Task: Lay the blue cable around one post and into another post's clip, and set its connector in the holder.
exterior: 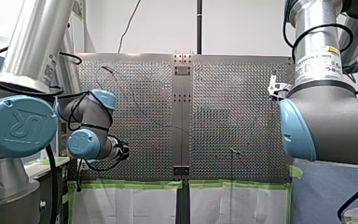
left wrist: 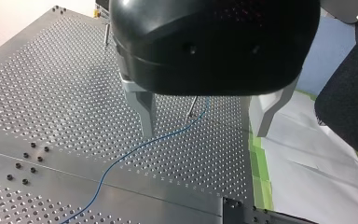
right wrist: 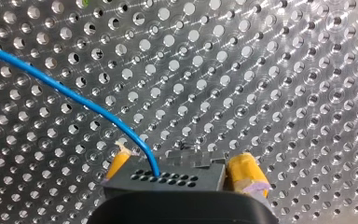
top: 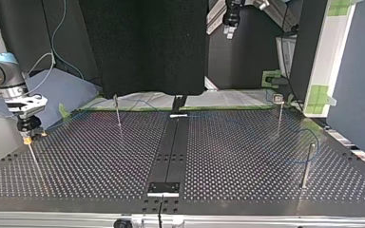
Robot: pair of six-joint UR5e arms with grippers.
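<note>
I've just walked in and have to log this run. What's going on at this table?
My right pincer is shut on the dark connector at the end of the blue cable and holds it close over the perforated table. My left pincer hangs open above another stretch of the cable, touching nothing. The rest of the cable lies loose across the table.

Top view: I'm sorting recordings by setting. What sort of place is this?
Probably a robotics lab test cell: a perforated metal table carrying thin posts, industrial arms, and my right end effector gripping the connector of a blue cable.
</note>
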